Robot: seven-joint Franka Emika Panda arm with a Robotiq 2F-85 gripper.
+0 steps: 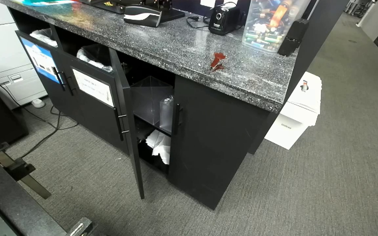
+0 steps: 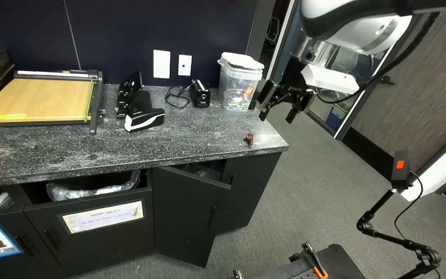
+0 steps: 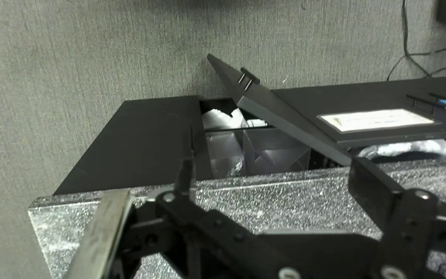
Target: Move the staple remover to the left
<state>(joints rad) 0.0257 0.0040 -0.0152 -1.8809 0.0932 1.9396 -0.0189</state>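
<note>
Wrist view: gripper (image 3: 272,170) fingers (image 3: 372,190) spread wide, nothing held. Both exterior views: staple remover (image 2: 249,138) on counter (image 2: 188,141), near counter's front edge, toward its free end. Not discernible from wrist, likely masked, so blind descent could miss. Low profile: fingers may jam into counter. Bad nudge could tip it off counter.

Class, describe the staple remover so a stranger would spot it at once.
Find the speckled countertop above the black cabinets, then the clear tub near its end. Between tub and front edge lies the staple remover: dark red, claw-shaped, and far smaller than the tub or the corded black box.
</note>
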